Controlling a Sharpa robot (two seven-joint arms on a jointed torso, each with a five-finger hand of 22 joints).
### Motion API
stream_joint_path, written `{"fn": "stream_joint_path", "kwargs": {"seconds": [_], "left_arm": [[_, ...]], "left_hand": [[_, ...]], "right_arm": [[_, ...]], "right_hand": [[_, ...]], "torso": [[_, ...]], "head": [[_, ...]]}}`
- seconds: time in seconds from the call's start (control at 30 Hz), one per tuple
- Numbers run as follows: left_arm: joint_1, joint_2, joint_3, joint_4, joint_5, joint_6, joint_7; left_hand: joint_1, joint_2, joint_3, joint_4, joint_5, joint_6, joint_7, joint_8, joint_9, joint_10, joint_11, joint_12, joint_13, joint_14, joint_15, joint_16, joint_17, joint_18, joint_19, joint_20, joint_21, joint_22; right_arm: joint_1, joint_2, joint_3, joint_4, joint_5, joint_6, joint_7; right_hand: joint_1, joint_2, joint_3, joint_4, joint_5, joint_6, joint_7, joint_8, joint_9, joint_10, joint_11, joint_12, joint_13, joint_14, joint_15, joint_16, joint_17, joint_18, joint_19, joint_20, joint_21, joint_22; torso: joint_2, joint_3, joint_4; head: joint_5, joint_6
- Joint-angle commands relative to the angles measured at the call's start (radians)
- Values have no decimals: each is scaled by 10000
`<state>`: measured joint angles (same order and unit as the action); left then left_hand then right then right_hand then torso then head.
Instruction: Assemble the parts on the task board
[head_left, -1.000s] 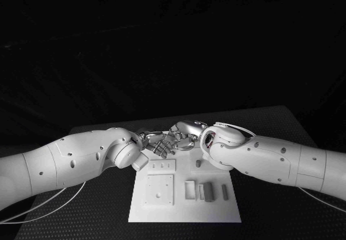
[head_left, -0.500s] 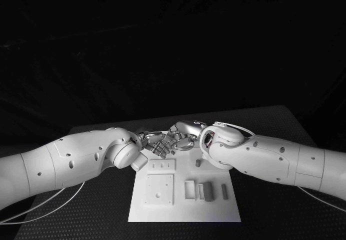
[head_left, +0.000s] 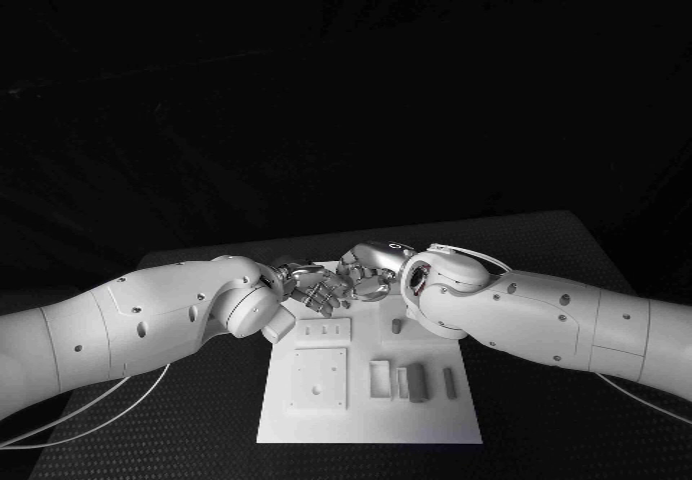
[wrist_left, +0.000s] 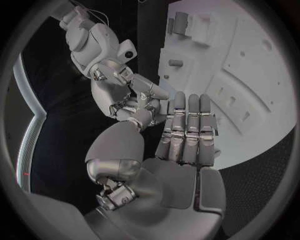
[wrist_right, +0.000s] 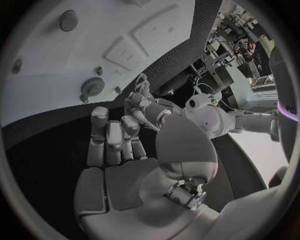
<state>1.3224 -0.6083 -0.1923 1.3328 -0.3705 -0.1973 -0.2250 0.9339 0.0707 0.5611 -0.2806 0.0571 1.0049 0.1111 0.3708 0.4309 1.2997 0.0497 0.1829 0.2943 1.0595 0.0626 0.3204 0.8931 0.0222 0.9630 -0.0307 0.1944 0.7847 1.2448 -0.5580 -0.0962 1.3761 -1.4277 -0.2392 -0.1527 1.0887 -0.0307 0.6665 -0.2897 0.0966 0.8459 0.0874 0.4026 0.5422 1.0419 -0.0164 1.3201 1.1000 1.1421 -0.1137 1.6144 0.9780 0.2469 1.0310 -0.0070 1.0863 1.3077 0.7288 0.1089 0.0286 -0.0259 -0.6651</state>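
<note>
showing white task board (head_left: 368, 410), grey parts (head_left: 417, 382)

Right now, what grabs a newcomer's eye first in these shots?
The left hand and right hand meeting fingertip to fingertip over the far edge of the white task board. Whether they hold a part between them cannot be told. Next, the dark grey parts standing in the board's near right area.

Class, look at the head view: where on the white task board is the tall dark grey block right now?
The dark grey block stands on the near right part of the task board, between a pale open box and a thin dark grey piece and nearer the camera than both robot hands.
</note>
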Motion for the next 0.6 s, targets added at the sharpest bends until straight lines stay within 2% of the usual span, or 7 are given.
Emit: {"fn": "stream_joint_path", "kwargs": {"seconds": [0.03, 0.33, 0.6], "left_arm": [[33, 5, 37, 14, 106, 16, 306], [31, -2, 37, 7, 127, 44, 251], [31, -25, 37, -19, 67, 7, 173]], "left_hand": [[-45, -56, 80, -1, -67, 96, -9, -2, 12, 10, 24, -37, 19, 62, 6, -49, 18, -84, 2, -38, -69, 13], [-142, -82, 63, 18, -75, 157, -7, 29, 34, 88, -6, -17, 77, 110, -8, -55, 75, -106, -5, -46, -79, 41], [-203, -159, 40, -4, -83, 426, -144, 217, 210, 371, -154, 128, 320, 329, -118, 34, 310, -153, 22, -123, -79, 126]], "right_arm": [[-55, 26, -25, 27, -11, 305, 201], [-69, 21, -25, 24, -3, 263, 181], [-77, -10, -25, 37, 70, 88, -10]], "right_hand": [[-1, 14, 35, -21, -13, 2155, -107, 69, 13, -182, -127, -19, -14, -11, -89, 37, -5, 149, -29, -69, 59, 141], [-6, 16, 34, -21, -14, 2158, -107, 65, 15, -178, -127, -16, -14, -3, -90, 35, 3, 149, -29, -70, 57, 140], [-31, -31, 12, -24, -20, 2179, -112, 69, 23, -106, -130, 22, 34, 27, -92, 34, 30, 149, -23, -72, 60, 140]], "torso": [[0, 1, -1], [1, 1, -2], [-1, 4, -3]], "head": [[1, 3], [0, -1], [-1, 0]]}}
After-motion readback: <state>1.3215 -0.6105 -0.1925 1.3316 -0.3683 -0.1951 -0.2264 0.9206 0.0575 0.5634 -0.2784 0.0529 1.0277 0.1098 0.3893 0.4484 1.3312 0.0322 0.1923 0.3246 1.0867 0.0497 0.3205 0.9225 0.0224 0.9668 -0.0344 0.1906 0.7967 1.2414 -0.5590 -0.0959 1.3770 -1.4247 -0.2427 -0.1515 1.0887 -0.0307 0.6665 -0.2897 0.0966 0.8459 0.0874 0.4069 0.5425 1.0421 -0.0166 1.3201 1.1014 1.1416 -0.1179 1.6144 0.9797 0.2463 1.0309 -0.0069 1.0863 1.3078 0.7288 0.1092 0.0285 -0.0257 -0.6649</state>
